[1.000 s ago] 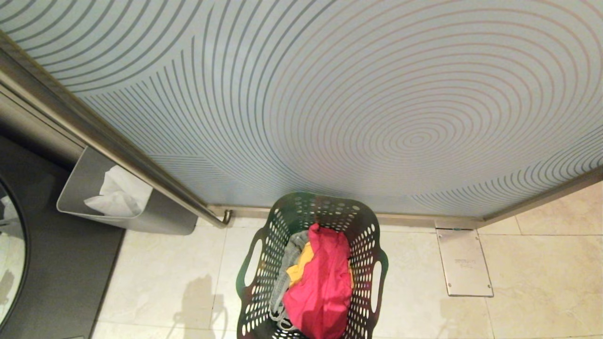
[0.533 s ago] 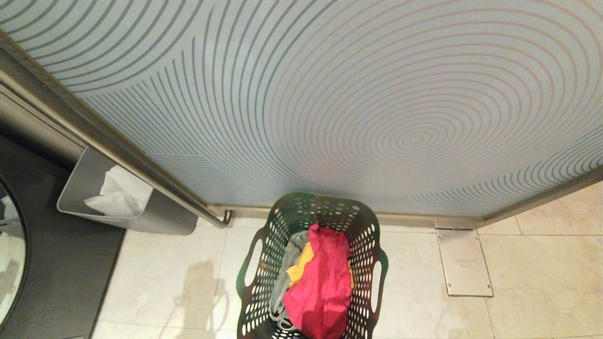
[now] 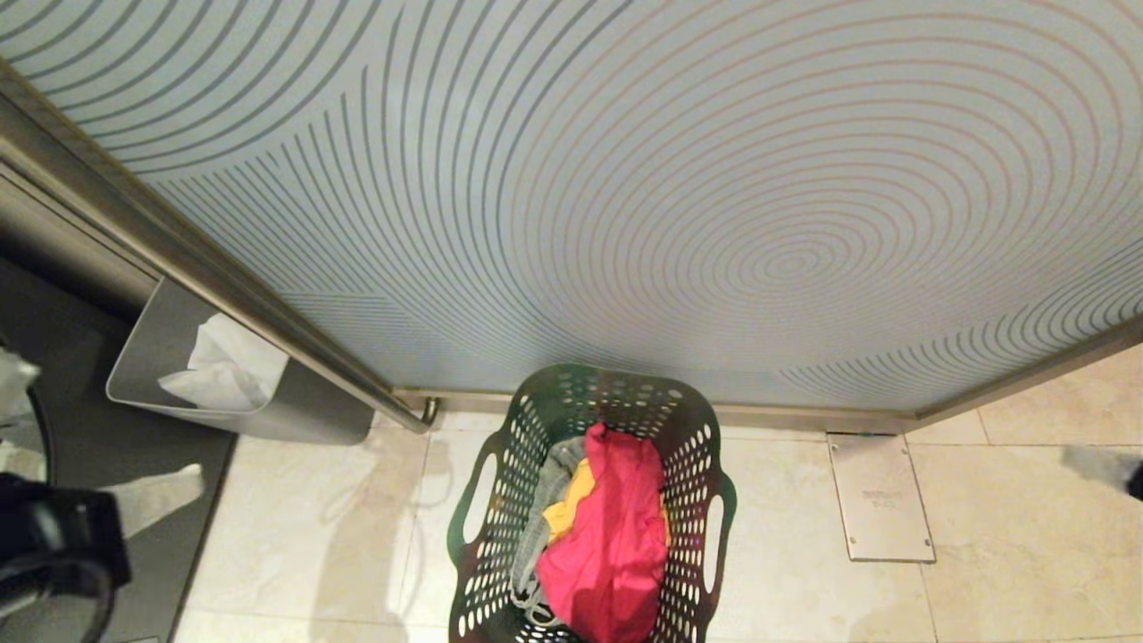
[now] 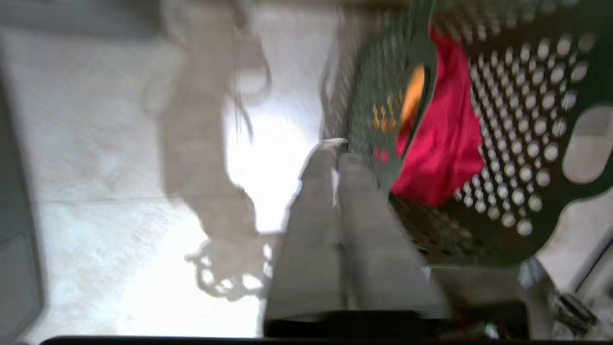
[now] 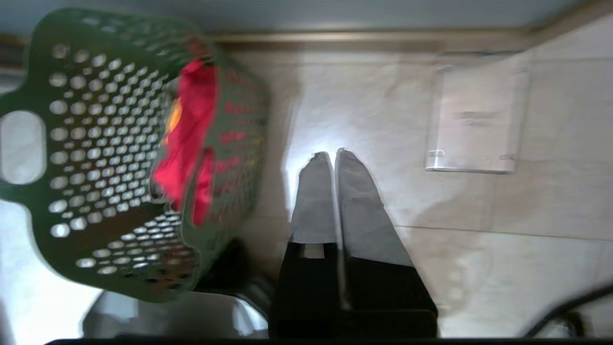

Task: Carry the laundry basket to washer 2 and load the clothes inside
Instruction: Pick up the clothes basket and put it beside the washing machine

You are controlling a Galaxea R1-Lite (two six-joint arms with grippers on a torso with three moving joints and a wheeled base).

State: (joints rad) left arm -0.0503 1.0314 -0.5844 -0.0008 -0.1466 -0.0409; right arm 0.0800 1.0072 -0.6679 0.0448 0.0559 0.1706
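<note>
Change: both arms have entered the head view at its edges; basket (image 3: 591, 500) has not moved.
Left gripper (image 4: 335, 149): clenched, empty, over the floor (image 3: 304, 536), tips well apart from the basket's outer wall.
Right gripper (image 5: 330, 155): clenched, empty, over the floor, basket off to its side and apart, floor plate (image 5: 474, 120) ahead.
Basket: upright on the floor between the two grippers, against the patterned panel (image 3: 625, 196).
Clothes (image 3: 607, 536): inside the basket, pink garment on top.
Grey bin (image 3: 214, 375): beyond the left gripper, holding a white sheet.

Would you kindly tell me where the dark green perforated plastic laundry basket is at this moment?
In the head view, the dark green perforated laundry basket stands on the pale tiled floor at bottom centre, before the striped glass wall, right of the grey solid-walled bin.
</note>
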